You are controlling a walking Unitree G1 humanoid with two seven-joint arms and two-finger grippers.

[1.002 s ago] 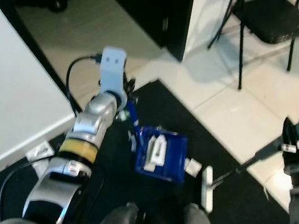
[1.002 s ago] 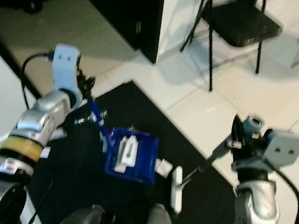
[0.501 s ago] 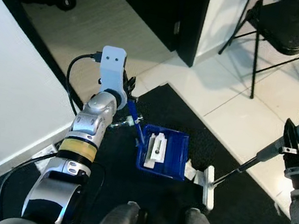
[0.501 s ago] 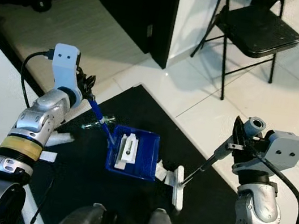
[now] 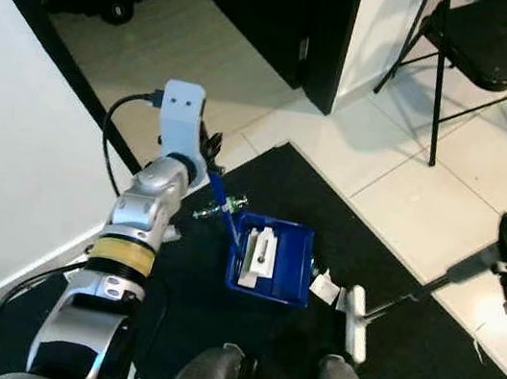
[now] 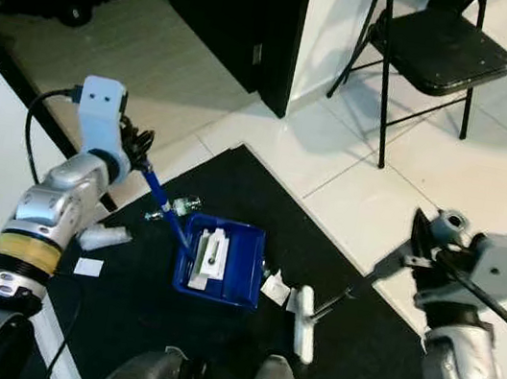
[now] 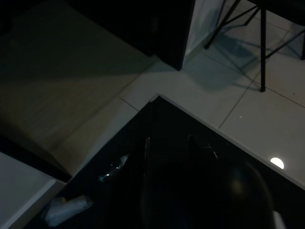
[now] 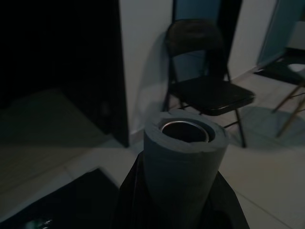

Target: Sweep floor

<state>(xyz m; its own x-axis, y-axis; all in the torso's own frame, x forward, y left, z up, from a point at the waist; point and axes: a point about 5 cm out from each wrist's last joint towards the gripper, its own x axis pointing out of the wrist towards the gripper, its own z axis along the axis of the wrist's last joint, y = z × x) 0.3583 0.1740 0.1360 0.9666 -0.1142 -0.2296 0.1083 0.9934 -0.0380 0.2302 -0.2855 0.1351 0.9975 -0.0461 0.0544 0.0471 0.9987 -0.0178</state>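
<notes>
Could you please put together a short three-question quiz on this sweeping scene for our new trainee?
1. True or false: the blue dustpan rests on the dark rug.
2. Which gripper holds the broom: (a) left, (b) right?
3. Fill in: the white scrap of paper lies between the dustpan and the broom's ____.

Key:
1. True; there is already white debris inside it.
2. (b) The right gripper clasps the grey broom handle, while the left gripper holds the dustpan's blue handle.
3. Head: the white head sits on the rug, just to the robot's right of the scrap.
</notes>
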